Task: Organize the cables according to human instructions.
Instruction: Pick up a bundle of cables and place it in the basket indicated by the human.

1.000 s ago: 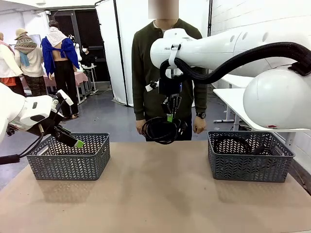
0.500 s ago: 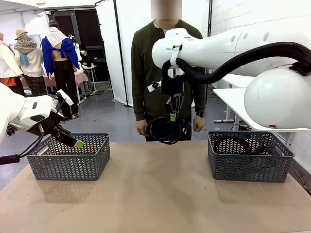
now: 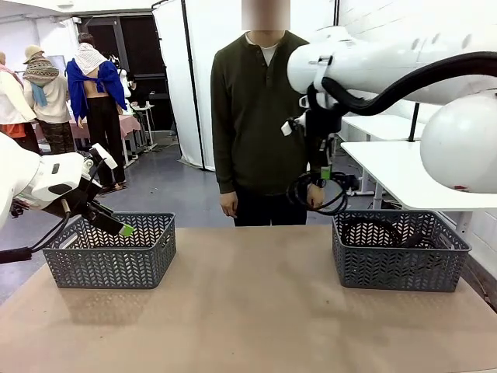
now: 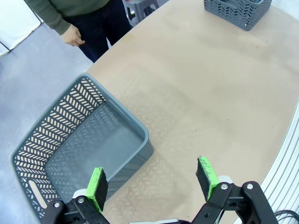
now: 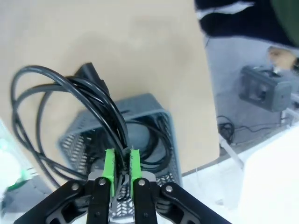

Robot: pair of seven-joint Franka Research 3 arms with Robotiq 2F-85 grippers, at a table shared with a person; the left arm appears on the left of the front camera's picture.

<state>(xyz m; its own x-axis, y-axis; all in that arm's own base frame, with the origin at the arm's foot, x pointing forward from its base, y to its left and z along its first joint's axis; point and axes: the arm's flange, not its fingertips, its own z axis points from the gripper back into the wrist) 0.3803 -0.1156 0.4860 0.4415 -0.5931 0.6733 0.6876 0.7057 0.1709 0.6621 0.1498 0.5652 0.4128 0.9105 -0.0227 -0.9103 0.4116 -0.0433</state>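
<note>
The step in hand looks like carrying: the right gripper [image 3: 323, 176], right of centre in the front view, is clamped on a coiled black cable [image 3: 317, 193] that hangs in the air below it, just above and to the left of the right basket [image 3: 399, 264]. In the right wrist view the green pads [image 5: 110, 164] pinch several strands of the coil, with the loop fanning out toward the upper left of the frame and the grey basket directly beneath. That basket already holds at least one dark cable [image 3: 380, 231], seen through its lattice wall in the front view.

The next move probably calls for bringing the coil over the basket's opening, lowering it so the dangling loops clear the rim, then parting the fingers. The loose loops could snag on the near wall if the descent is too far left.

The right arm reaches in horizontally from the upper right of the front view, wrist bent so the gripper points down. The left gripper [image 4: 152, 179] hangs with its fingers spread apart and nothing between them, above the near edge of the left basket [image 4: 131, 123] and the bare worktop [image 4: 210, 84]. A person stands at the far side, arms down.
</note>
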